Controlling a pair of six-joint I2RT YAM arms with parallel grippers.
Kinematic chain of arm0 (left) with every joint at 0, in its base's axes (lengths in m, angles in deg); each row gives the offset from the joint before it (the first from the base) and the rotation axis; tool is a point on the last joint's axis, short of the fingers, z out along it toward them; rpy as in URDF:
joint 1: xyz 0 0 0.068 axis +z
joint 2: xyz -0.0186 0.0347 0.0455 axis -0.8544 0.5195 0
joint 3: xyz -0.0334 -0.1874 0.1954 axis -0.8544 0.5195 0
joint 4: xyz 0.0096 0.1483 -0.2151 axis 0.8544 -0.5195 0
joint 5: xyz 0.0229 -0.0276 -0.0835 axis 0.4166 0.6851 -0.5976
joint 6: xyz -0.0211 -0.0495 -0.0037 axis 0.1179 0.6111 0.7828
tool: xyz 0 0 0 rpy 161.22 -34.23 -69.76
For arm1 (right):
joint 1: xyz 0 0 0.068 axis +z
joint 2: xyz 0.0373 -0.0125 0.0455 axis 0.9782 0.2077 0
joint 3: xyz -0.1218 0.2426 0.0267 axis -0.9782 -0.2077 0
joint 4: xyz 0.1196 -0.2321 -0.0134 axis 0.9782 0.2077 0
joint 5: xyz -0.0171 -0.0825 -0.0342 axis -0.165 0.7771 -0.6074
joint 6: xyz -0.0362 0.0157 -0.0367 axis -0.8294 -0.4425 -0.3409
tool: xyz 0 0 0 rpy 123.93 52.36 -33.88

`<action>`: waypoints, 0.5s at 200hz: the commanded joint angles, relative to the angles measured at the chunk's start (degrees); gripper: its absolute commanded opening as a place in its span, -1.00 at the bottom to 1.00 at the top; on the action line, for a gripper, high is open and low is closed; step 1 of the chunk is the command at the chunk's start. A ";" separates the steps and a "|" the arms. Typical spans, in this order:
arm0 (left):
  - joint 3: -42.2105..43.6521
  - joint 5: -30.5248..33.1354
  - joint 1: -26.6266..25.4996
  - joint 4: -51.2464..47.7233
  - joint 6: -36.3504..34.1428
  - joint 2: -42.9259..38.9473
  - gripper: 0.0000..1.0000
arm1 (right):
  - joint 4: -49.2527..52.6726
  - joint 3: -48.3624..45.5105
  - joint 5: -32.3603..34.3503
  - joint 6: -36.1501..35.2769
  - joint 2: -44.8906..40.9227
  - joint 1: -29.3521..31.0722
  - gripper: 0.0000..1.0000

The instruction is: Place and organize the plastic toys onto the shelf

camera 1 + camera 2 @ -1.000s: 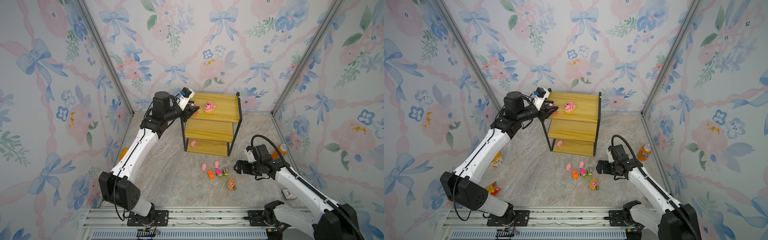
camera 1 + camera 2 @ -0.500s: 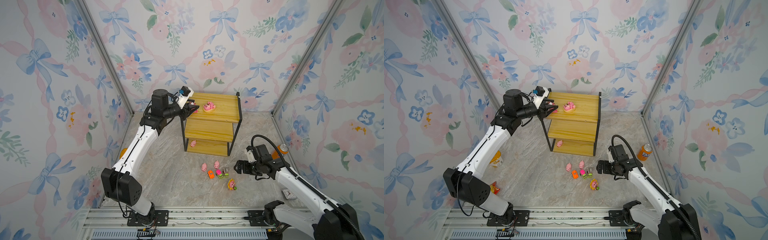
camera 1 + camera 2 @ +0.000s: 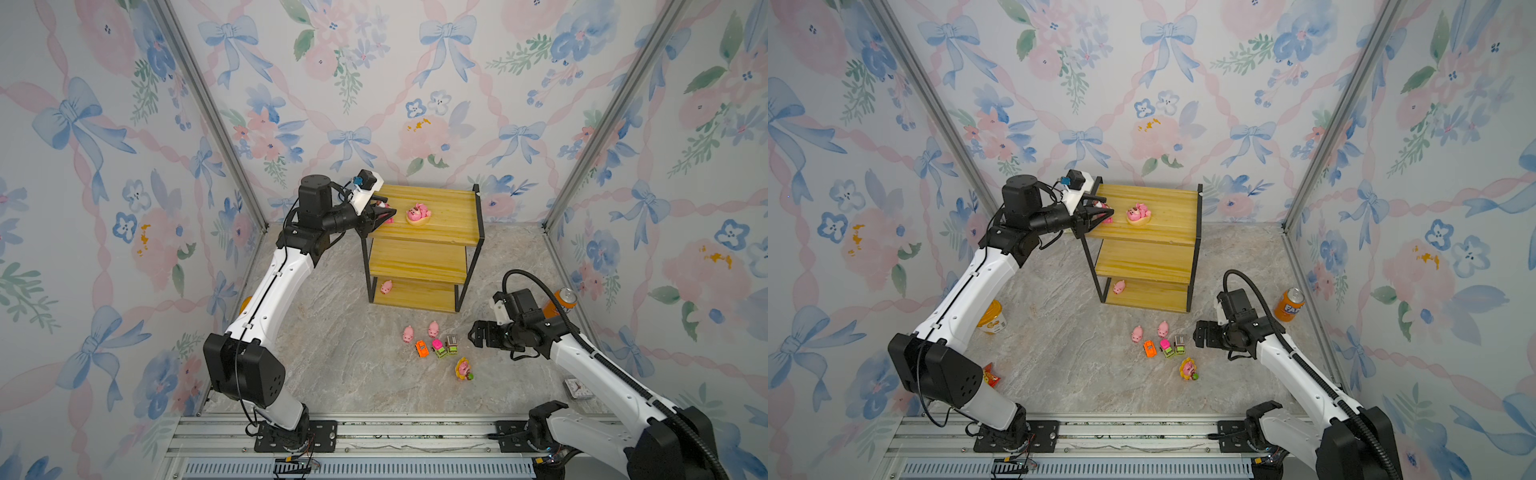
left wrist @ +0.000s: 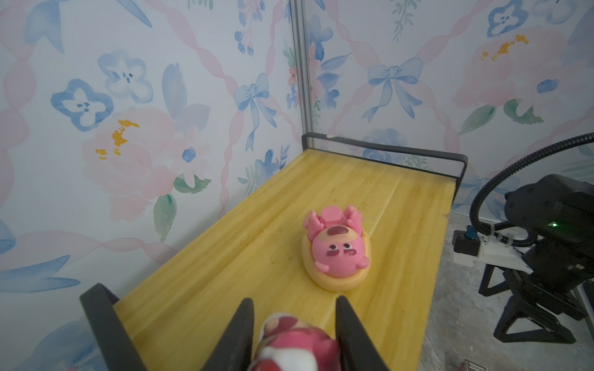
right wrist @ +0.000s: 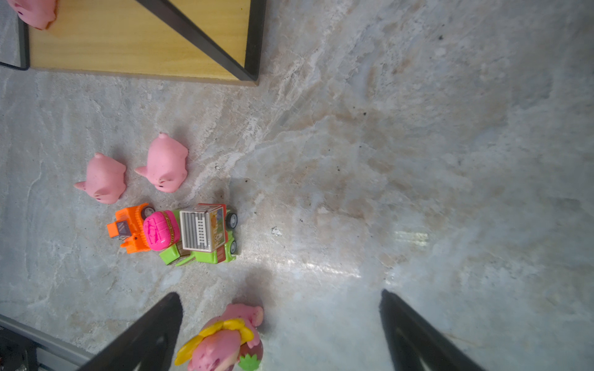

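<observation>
Pink and dark red, the held bear (image 4: 294, 345) is pinched between the narrowed jaws of the left end effector (image 4: 294, 303). It is over the top board of the shelf (image 4: 257, 231), close to that board's left edge; whether its base already touches the wood I cannot tell. A second bear (image 4: 334, 253) lies on its back in a yellow tub further along the same board, well apart from the jaws.

To place it well, I judge the bear should go down until its base meets the wood, inside the left edge and in line with the second bear, with a gap between them. Only then should the jaws part, and the retreat should run straight back so no finger tips it.

The left arm reaches up from the tabletop's left side, forearm raised, wrist about level and pointing along the board. The right end effector (image 5: 279, 297) hangs wide open, low over the tabletop beside the flower bear (image 5: 225, 340), holding nothing.
</observation>
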 commanded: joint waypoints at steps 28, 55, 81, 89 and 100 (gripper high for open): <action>-1.53 -2.26 0.38 0.54 -0.92 0.59 -0.46 | 0.10 -0.29 0.54 -0.27 0.58 -0.46 0.96; -1.48 -1.77 0.42 0.60 -0.44 0.70 -0.45 | 0.19 -0.28 0.26 -0.42 0.58 -0.57 0.96; -1.16 -1.17 0.38 0.60 -0.41 0.54 -0.41 | 0.10 -0.28 0.19 -0.47 0.73 -0.68 0.96; -1.02 -1.04 0.37 0.58 -0.39 0.50 -0.39 | 0.10 -0.28 0.18 -0.42 0.67 -0.65 0.96; -0.78 -0.62 0.39 0.56 -0.41 0.34 -0.36 | 0.08 -0.21 0.14 -0.42 0.76 -0.72 0.96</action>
